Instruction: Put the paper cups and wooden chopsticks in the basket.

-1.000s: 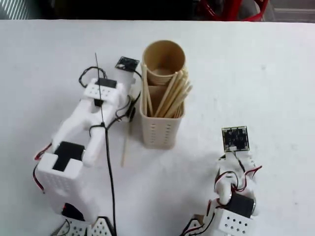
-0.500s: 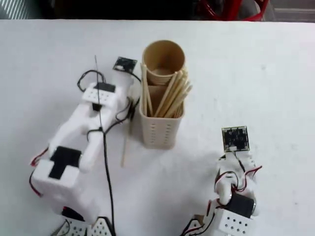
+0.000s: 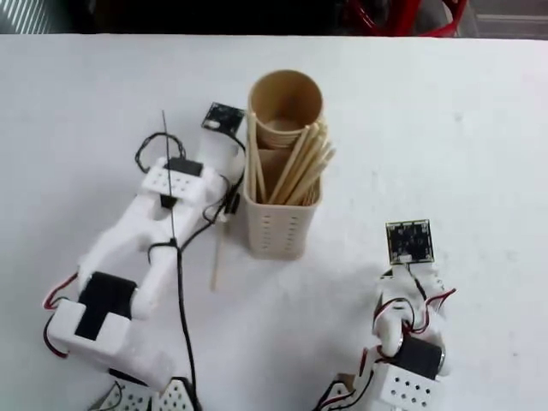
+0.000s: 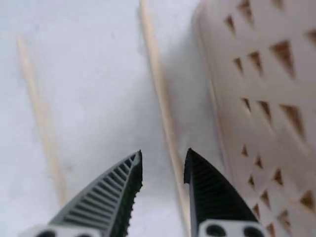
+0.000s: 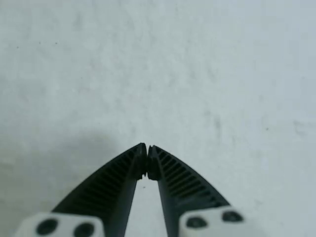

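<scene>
- On the white tabletop (image 3: 479,128), we judge the tidying job well along but not finished: most of the items are stowed, and at least one stick is left to collect.
- The left arm (image 3: 128,248) lies stretched toward the basket's near side. Its left tool (image 4: 163,158) is released, jaws apart and grasping nothing, low over one of two sticks.
- The right arm (image 3: 407,342) sits folded well apart from the work. Its right tool (image 5: 147,150) is clenched tip to tip on nothing, over bare tabletop.
- The basket (image 3: 278,227), a pale perforated tub, stands upright in the middle of the scene, just beside the left arm's wrist.
- The paper cups (image 3: 284,98) are nested into one stack that leans out over the basket's far rim. We count this part of the task as done.
- A bundle of chopsticks (image 3: 301,167) rests slanted inside the basket against the cups, also stowed.
- One loose chopstick (image 3: 217,257) lies flat on the tabletop alongside the basket wall. In the left wrist view it runs just beside one finger of the open tool, between the jaws.
- A second chopstick (image 4: 39,118) lies farther from the basket in that view. We read both as outstanding, each needing a grip and a lift.
</scene>
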You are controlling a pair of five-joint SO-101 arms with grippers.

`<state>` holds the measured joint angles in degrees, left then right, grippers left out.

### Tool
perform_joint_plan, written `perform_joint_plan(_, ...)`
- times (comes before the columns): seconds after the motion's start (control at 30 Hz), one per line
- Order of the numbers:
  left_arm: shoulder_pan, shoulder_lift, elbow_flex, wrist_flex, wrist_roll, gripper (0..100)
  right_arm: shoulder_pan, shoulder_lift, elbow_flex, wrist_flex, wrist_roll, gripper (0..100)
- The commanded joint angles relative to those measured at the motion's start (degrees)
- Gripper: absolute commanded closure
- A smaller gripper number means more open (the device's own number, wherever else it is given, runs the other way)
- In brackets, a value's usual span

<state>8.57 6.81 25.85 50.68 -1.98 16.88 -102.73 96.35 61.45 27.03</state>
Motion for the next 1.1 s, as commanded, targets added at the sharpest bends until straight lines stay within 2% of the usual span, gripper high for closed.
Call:
perform_joint_plan(0.0,1.45,-3.03,-0.26,-0.7,-0.79,84,0.48,-0.22,0.53,0.31,0.18,98.1)
perform_joint_plan(0.3,1.01,4.26,-1.93,-2.64,-0.97,85,0.48,-0.22,0.53,0.31,0.18,98.1)
perform_joint_plan(0.57,0.22,9.54,-8.62,3.43,-0.62,85,0.48,-0.22,0.53,0.31,0.18,98.1)
perform_joint_plan(0.73,-1.01,9.45,-8.97,3.69,-0.97,96,0.48,-0.22,0.53,0.31,0.18,98.1)
perform_joint_plan(1.07,-2.51,8.92,-9.49,3.78,-1.05,96,0.48,-0.22,0.53,0.31,0.18,98.1)
